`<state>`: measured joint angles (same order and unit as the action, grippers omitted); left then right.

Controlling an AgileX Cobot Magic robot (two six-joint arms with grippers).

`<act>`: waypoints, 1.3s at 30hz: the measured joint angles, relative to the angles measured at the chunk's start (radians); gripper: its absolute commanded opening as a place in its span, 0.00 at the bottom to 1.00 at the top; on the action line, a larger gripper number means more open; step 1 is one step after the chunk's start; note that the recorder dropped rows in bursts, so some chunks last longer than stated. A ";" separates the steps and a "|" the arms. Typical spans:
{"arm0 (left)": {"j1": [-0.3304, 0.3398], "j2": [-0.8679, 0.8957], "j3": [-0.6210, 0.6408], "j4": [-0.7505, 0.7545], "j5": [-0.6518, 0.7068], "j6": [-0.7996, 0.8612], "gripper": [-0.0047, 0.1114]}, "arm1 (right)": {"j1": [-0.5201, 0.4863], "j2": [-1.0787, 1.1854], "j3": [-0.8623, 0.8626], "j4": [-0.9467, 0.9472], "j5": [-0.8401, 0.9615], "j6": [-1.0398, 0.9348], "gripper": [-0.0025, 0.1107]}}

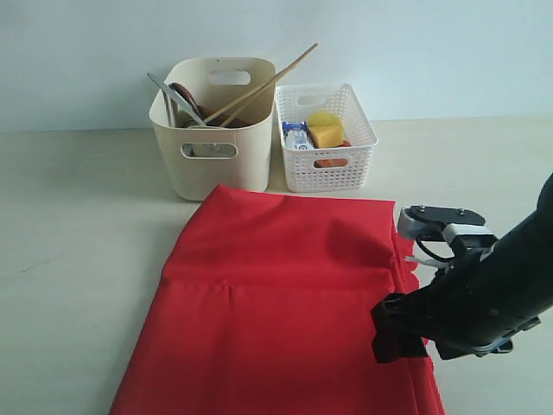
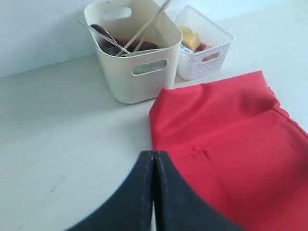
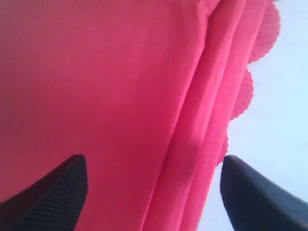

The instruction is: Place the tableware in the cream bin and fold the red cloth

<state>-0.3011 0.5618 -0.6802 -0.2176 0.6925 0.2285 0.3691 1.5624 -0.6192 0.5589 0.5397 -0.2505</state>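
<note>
The cream bin (image 1: 216,143) stands at the back of the table and holds the tableware. Two chopsticks (image 1: 270,79) and a silver knife (image 1: 169,92) stick out above its rim. The red cloth (image 1: 276,303) lies spread in front of the bin, its right side doubled over in layers with a scalloped edge (image 3: 243,94). My right gripper (image 3: 154,168) hangs open over that layered right edge, one finger on each side and nothing gripped. My left gripper (image 2: 153,156) is shut and empty above the cloth's left border (image 2: 159,134). It does not show in the exterior view.
A white lattice basket (image 1: 324,138) with a yellow cheese wedge (image 1: 326,130) and a milk carton (image 1: 296,137) stands right of the cream bin. Bare tabletop (image 1: 78,233) lies left of the cloth. A wall runs behind the bins.
</note>
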 measured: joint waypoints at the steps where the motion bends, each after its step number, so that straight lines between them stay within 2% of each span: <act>1: 0.000 -0.028 0.022 0.017 -0.021 -0.019 0.04 | 0.000 0.009 0.000 0.000 -0.008 0.000 0.67; 8: 0.000 -0.166 0.170 0.141 -0.212 -0.171 0.04 | 0.000 0.066 0.001 0.012 -0.067 -0.017 0.67; 16: 0.000 -0.175 0.242 0.161 -0.347 -0.195 0.04 | 0.000 0.127 0.001 0.149 -0.096 -0.164 0.67; 23: 0.000 -0.175 0.252 0.161 -0.374 -0.195 0.04 | 0.000 0.151 -0.002 0.250 -0.114 -0.273 0.67; 26: 0.000 -0.175 0.252 0.161 -0.374 -0.195 0.04 | 0.000 0.163 -0.008 0.259 -0.123 -0.285 0.64; 29: 0.000 -0.175 0.252 0.161 -0.374 -0.195 0.04 | 0.000 0.171 -0.008 0.261 -0.147 -0.299 0.51; 36: 0.000 -0.175 0.252 0.161 -0.374 -0.201 0.04 | 0.000 0.185 -0.010 0.259 -0.203 -0.358 0.10; 38: 0.000 -0.175 0.252 0.161 -0.374 -0.201 0.04 | 0.000 0.189 -0.013 0.259 -0.215 -0.360 0.02; 39: 0.000 -0.175 0.252 0.161 -0.374 -0.201 0.04 | 0.000 0.191 -0.016 0.259 -0.216 -0.360 0.02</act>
<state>-0.3011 0.3864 -0.4285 -0.0566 0.3190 0.0275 0.3691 1.7534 -0.6348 0.8178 0.3233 -0.6105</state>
